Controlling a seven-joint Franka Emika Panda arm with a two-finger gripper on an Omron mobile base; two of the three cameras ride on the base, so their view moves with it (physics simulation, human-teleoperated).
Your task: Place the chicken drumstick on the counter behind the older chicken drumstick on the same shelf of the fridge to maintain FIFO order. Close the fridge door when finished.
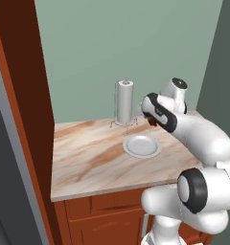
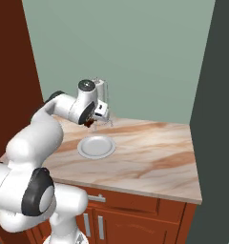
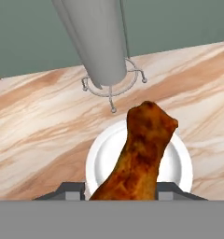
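Observation:
My gripper (image 3: 121, 192) is shut on the chicken drumstick (image 3: 142, 149), a brown-orange piece whose narrow bone end points away from the hand. It hangs in the air over a white plate (image 3: 97, 161) on the beige marble counter (image 3: 39, 121). From the right base view the gripper (image 2: 91, 122) and the dark drumstick (image 2: 89, 124) hover just above the plate's (image 2: 96, 146) far left rim. In the left base view the arm covers most of the hand, and a brown bit of drumstick (image 1: 152, 123) shows behind the plate (image 1: 142, 146). Part of the grey fridge shows at the left edge of the left base view; its shelf and the older drumstick are out of view.
A paper towel roll on a wire stand (image 1: 124, 101) rises at the back of the counter (image 1: 88, 162), right behind the plate. A red-brown tall cabinet side (image 1: 35, 95) borders the counter's left. A dark grey wall (image 2: 216, 95) closes its right end.

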